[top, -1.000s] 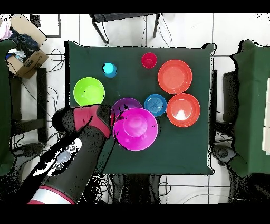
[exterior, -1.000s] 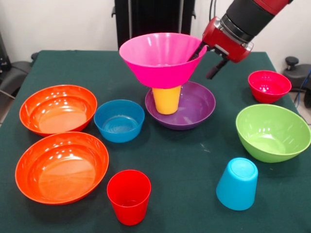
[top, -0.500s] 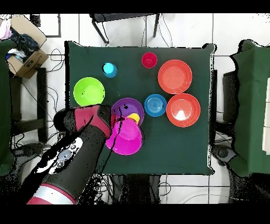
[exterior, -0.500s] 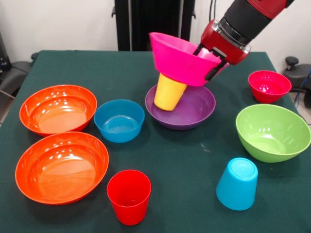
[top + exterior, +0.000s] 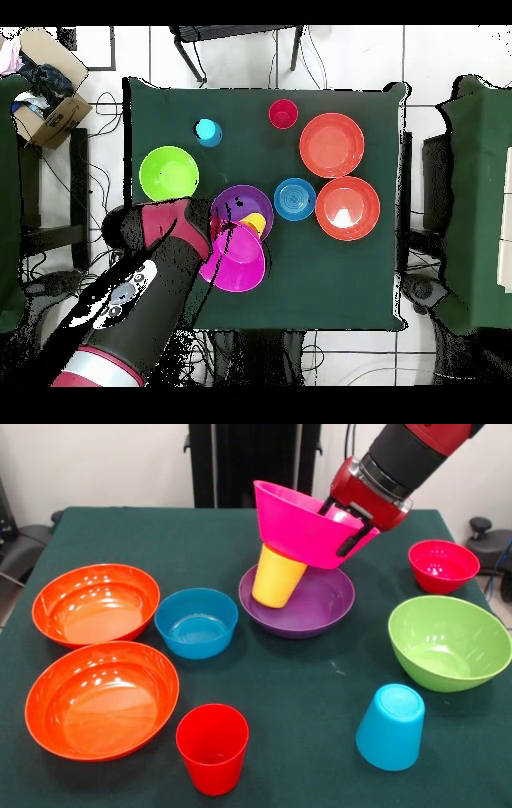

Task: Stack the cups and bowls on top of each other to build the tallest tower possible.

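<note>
Count: seven bowls, three cups. Two orange bowls (image 5: 96,602) (image 5: 102,698), one magenta bowl (image 5: 308,524), one purple bowl (image 5: 320,604), one lime green bowl (image 5: 450,642), one small blue bowl (image 5: 196,622), one small crimson bowl (image 5: 442,566). Cups: yellow cup (image 5: 276,576), red cup (image 5: 212,747), light blue cup (image 5: 390,726).

The gripper (image 5: 350,524) grips the magenta bowl's rim, one finger (image 5: 349,540) outside the wall, the other inside; the tips are partly hidden by the bowl. Overhead, the arm covers the crimson bowl, and only a sliver of the yellow cup shows.

The magenta bowl is glossy, tilted steeply, mouth turned toward the jaws. The yellow cup sits under it, just below the jaws, leaning, mouth up, its rim against the bowl's underside, its base in the purple bowl. The purple bowl is directly below the jaws. Crimson and lime bowls are off to one side, near; blue and orange bowls are on the other side, farther. The red cup is upright and the light blue cup is inverted, both well apart from the jaws at the table's (image 5: 320,696) opposite edge.
</note>
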`<state>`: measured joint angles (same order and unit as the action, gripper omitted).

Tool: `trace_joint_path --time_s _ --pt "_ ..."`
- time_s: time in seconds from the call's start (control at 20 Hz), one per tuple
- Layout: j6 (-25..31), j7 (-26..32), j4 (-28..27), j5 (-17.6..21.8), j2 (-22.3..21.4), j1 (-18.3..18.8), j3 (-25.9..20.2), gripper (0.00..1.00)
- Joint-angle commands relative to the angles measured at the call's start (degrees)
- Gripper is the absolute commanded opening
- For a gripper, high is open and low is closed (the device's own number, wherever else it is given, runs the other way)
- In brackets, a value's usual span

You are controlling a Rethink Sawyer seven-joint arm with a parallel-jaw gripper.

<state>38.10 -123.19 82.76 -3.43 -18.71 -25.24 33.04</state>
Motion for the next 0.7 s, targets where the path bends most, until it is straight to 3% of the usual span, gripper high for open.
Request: trace_joint_path --time_s 0.05,0.7 --pt "2.2 -3.7 -2.3 1.6 1.2 1.6 -5.4 1.0" --pt "-3.9 -1.9 -2.4 2.5 2.8 4.8 -7.3 1.0"
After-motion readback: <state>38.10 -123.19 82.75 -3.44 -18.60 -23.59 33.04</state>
